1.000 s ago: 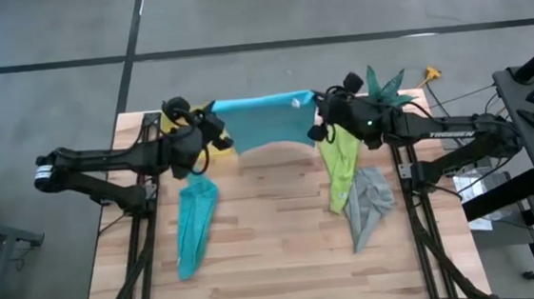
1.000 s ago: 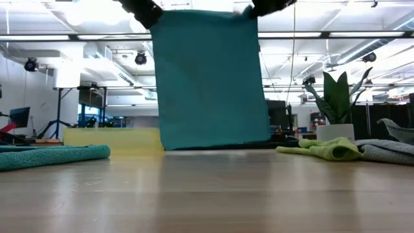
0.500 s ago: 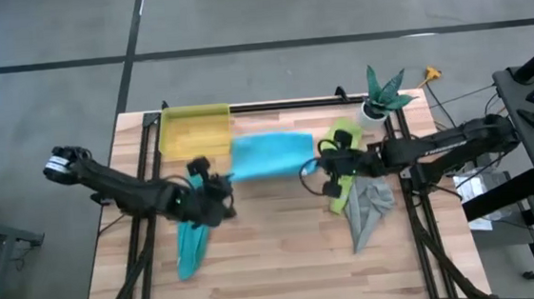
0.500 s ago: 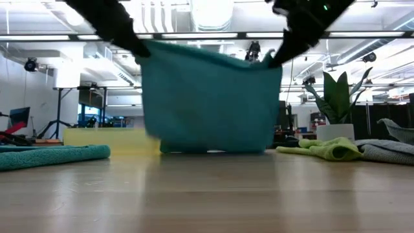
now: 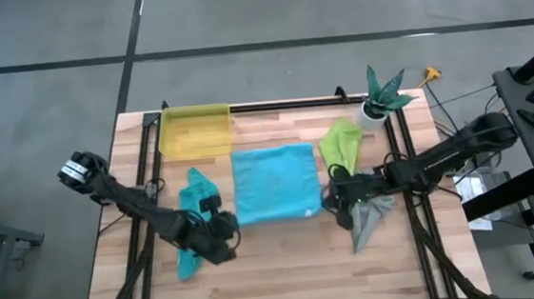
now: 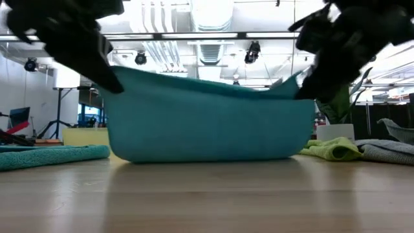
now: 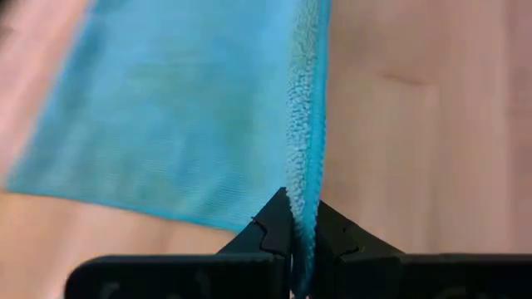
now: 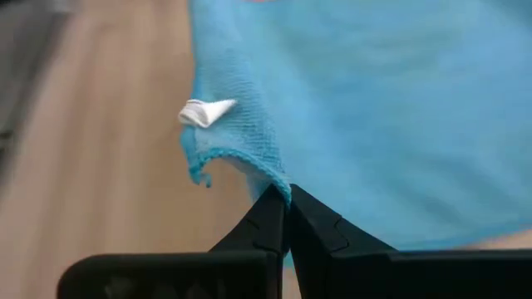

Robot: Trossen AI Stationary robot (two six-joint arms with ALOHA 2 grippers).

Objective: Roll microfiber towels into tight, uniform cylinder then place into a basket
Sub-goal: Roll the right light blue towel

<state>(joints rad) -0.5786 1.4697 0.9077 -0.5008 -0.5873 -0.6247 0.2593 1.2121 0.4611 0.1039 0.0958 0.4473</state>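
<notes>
The left gripper (image 5: pixel 224 237) and right gripper (image 5: pixel 333 200) each pinch a near corner of the light blue towel (image 5: pixel 271 181), spread mid-tabletop (image 5: pixel 286 272) just beside the yellow basket (image 5: pixel 194 131).

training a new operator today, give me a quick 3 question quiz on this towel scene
1. True or false: both grippers are shut on corners of the light blue towel.
2. Which towel lies nearest the plant pot? A) teal B) lime green C) grey
3. Fill in: the yellow basket holds ____ towels.

Key:
1. True. The left gripper and the right gripper each pinch a corner, with the towel spread over the table.
2. B, the lime green towel. The grey towel and the teal towel lie farther off.
3. No.
</notes>
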